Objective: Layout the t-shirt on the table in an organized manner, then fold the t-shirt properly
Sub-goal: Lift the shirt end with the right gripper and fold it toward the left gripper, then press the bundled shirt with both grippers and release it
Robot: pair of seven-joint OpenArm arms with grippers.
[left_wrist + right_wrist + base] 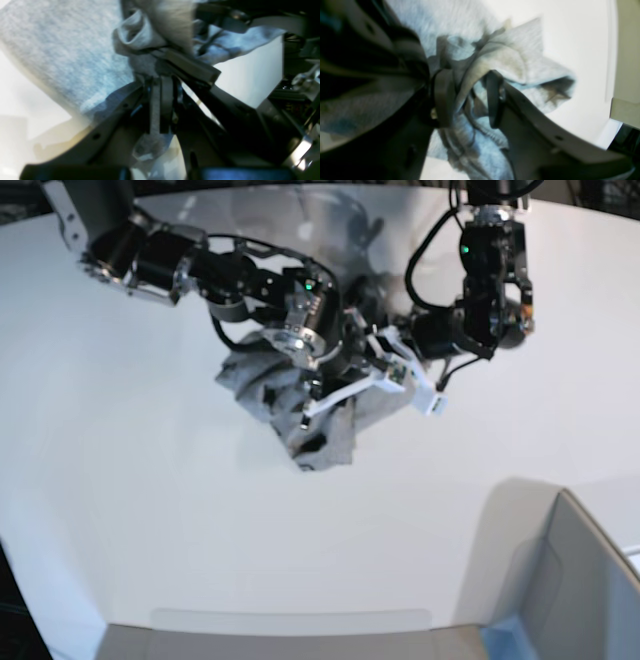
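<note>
Clearly the layout step is not done: the shirt (300, 405) hangs as a crumpled bunch between both arms, near the table's (120, 510) far edge, its lowest folds close to or on the surface. The left gripper (160, 82) is clamped narrow on a gathered fold. The right gripper (470, 97) has cloth bunched between its half-parted jaws; whether it grips firmly I cannot tell. Next, I judge, the arms must part to spread the cloth flat.

White curved table (120, 510), crumpled grey t-shirt (325, 435) bunched above it
</note>
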